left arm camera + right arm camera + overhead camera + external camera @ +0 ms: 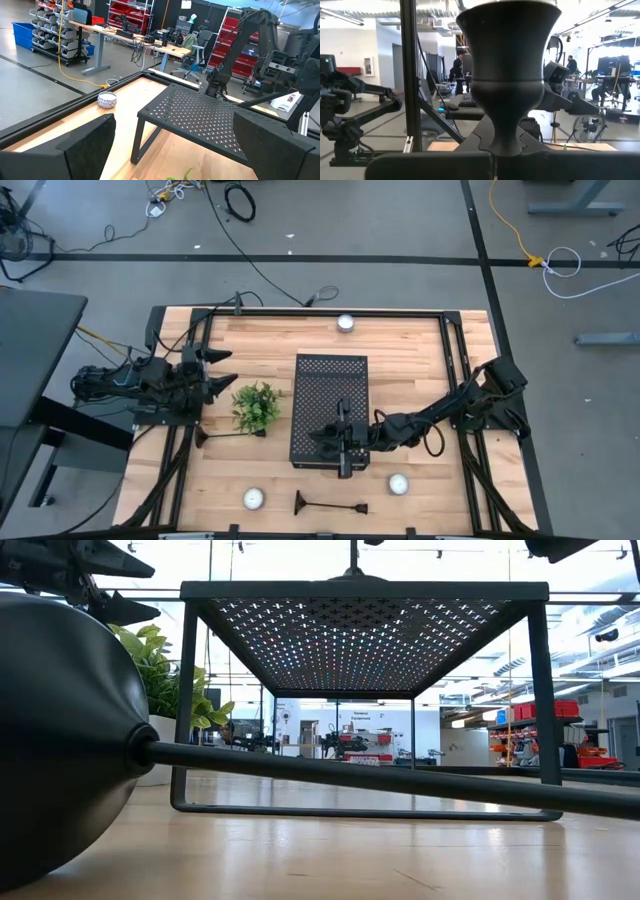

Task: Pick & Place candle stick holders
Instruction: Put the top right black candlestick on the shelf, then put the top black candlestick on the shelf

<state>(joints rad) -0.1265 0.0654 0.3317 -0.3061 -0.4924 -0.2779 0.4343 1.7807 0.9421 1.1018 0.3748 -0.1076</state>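
Wooden bench [420, 370], read from its left: the left gripper [222, 370] waits by the plant [256, 406], jaws wide and empty. One candle holder [222, 435] lies just below the plant, another [328, 505] at the front edge. Mid-bench, the right gripper [345, 448], jaws closed on a third holder [507, 70], stands it on the perforated stand [330, 385]. Released tilted, it could topple off the top.
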